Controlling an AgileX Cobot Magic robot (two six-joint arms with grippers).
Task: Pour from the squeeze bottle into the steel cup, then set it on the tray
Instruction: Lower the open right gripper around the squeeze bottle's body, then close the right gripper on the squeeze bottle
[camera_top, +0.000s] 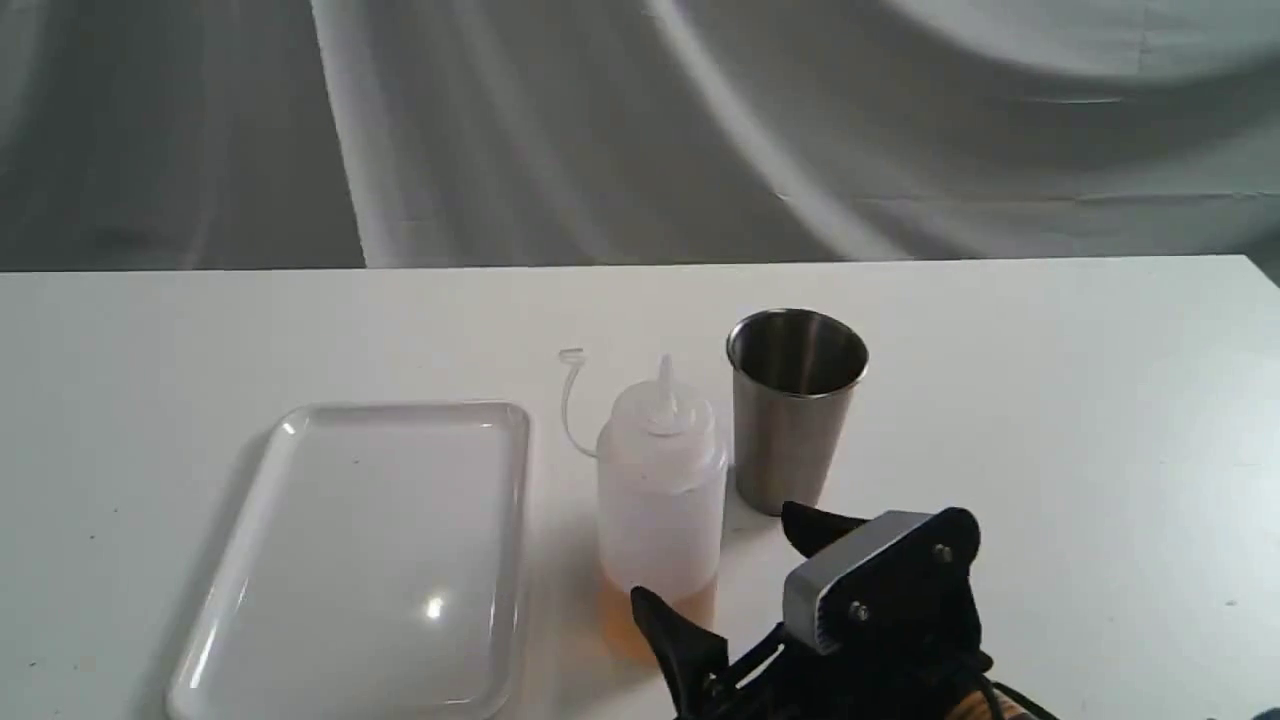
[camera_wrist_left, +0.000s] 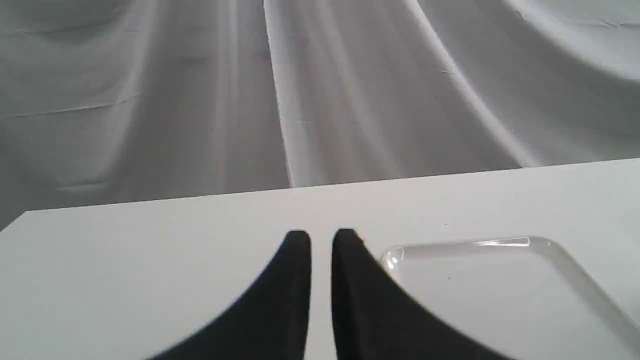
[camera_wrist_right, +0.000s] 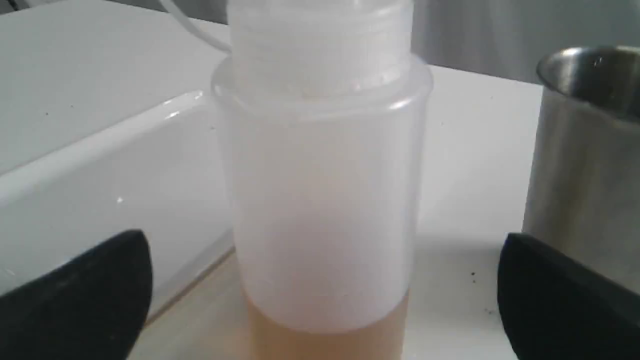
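The squeeze bottle (camera_top: 660, 500) (camera_wrist_right: 320, 200) stands upright mid-table, with amber liquid low inside and its cap strap hanging off to the left. Just right of it and slightly farther back is the steel cup (camera_top: 795, 410) (camera_wrist_right: 580, 150), upright with a dark inside. The white tray (camera_top: 350, 560) (camera_wrist_right: 100, 190) (camera_wrist_left: 500, 243) lies flat to the bottle's left. My right gripper (camera_top: 720, 560) (camera_wrist_right: 322, 242) is open at the bottle's near side, low down, one finger on each side with gaps, not touching. My left gripper (camera_wrist_left: 321, 235) hovers shut over bare table beside the tray's corner, holding nothing.
The white table (camera_top: 1050, 400) ends at a far edge against a draped grey cloth backdrop (camera_top: 640, 130). The left gripper is out of the exterior view.
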